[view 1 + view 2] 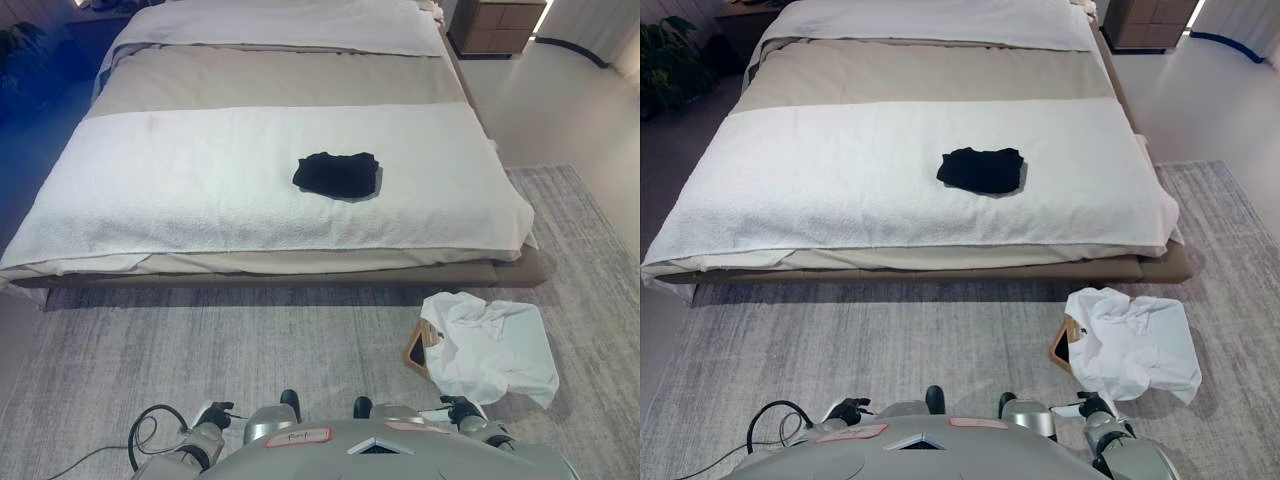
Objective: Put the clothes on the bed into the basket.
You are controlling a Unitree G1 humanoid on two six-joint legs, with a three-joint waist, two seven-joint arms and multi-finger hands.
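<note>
A black garment [338, 175] lies crumpled on the white blanket [200, 190] across the bed, right of its middle. A basket [420, 348] stands on the rug at the lower right. A white garment [492, 345] is draped over it and hides most of it. My left hand [218, 410] shows at the bottom edge, low and far from the bed. My right hand [458, 406] shows at the bottom right, just below the white garment. Both hands hold nothing that I can see.
The bed has a beige sheet [270, 78] and a white cover [280, 25] further back. A grey rug [250, 350] lies between me and the bed. A wooden nightstand [495, 25] stands at the back right. A plant [670, 55] stands at the back left.
</note>
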